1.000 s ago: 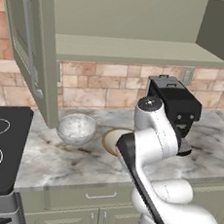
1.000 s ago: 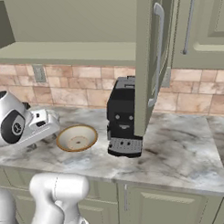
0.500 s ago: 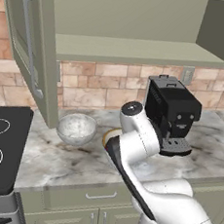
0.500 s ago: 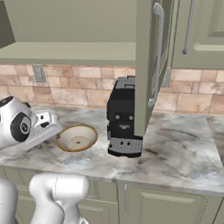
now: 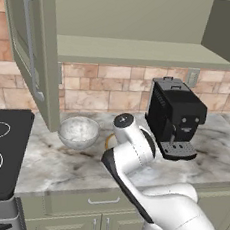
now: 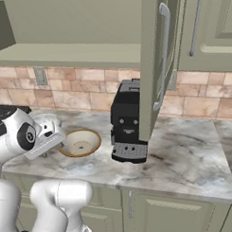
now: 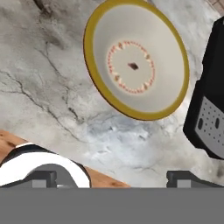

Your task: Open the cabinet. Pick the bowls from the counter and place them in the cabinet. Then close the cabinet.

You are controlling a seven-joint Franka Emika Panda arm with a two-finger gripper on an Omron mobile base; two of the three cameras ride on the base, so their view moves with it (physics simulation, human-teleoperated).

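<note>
The two-finger pincer [image 7: 111,177] stood released, its dark finger tips [image 7: 43,177] spread wide apart and grasping nothing. It hung above the grey-beige marble-patterned counter [image 7: 48,87] with dark veining. Just ahead of the pincer, apart from both tips, lay the wide shallow tan bowl [image 7: 136,59] with a brown rim and cream interior, upright on the counter [image 6: 185,153]. Beyond that bowl [image 6: 79,142] on one side stood a black coffee machine [image 7: 209,113], its drip tray close to the bowl's rim. The deep speckled grey-white bowl [image 5: 78,132] sat on the counter [image 5: 51,163] beside the tan one, on the side away from the coffee machine [image 5: 174,116]. Above the pincer hung the olive-green wall cabinet [image 5: 139,49], both raised-panel doors [image 5: 28,47] swung open, its pale shelf [image 5: 143,52] exposed.
</note>
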